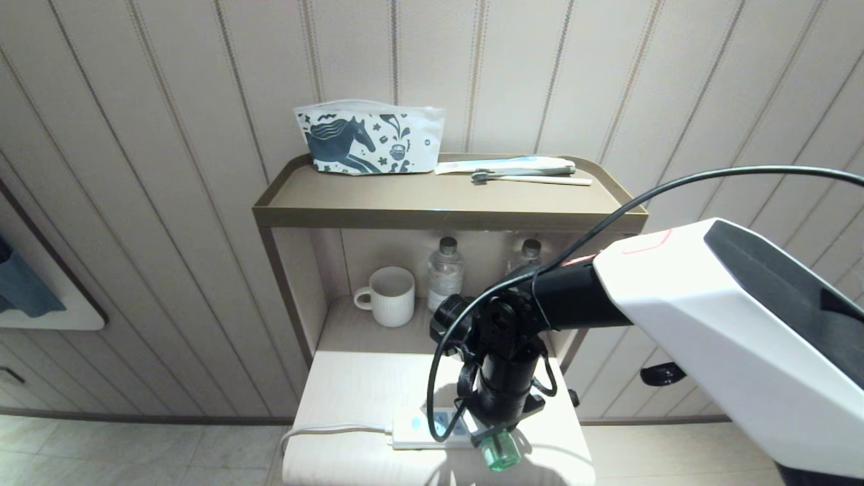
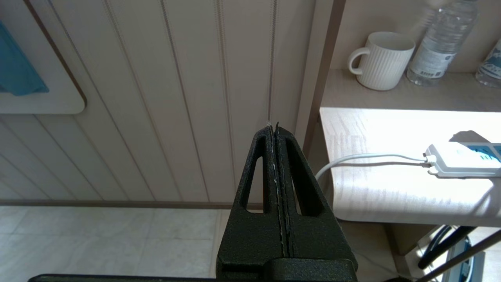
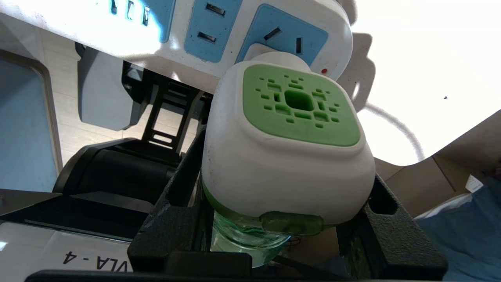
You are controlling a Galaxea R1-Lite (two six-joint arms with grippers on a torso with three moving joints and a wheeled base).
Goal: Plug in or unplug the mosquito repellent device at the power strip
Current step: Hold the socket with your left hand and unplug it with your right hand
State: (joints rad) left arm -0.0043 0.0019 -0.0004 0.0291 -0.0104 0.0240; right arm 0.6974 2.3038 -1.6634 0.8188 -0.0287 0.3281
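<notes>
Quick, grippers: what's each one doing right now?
Left gripper: shut, empty, parked off the table.
Right gripper: shut on the mosquito repellent device, at the power strip.

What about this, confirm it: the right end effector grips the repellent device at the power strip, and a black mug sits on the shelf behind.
Wrong on one point: the mug is white, as the head view shows. The right end effector does grip the repellent device at the power strip.
</notes>
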